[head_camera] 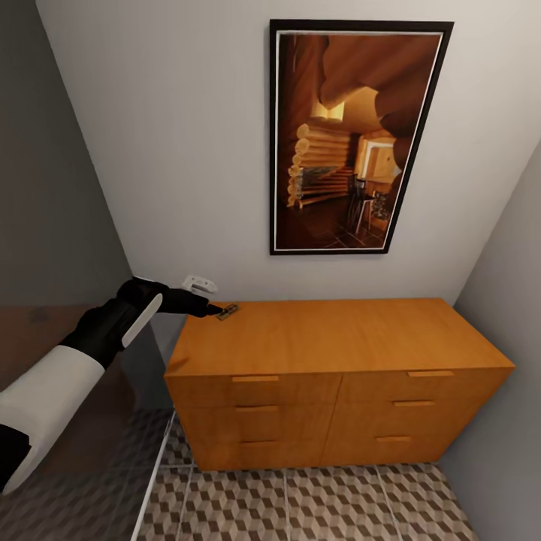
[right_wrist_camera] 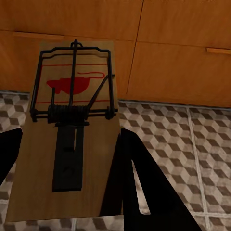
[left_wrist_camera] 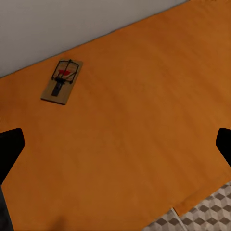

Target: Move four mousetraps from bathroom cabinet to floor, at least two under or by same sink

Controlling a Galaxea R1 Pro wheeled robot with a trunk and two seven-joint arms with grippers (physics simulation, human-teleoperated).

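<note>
One mousetrap (right_wrist_camera: 72,130) is held between the right fingers (right_wrist_camera: 139,187) above the bathroom floor (right_wrist_camera: 192,139), unplaced. Another mousetrap (head_camera: 227,311) lies at the cabinet (head_camera: 330,338) top's ten o'clock corner; left fingers (left_wrist_camera: 9,149) wide, empty.

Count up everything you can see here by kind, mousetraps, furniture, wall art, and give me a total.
Mousetraps: 2 (one on the cabinet top, one in the right gripper)
Cabinet: 1
Framed picture: 1
Total: 4
</note>
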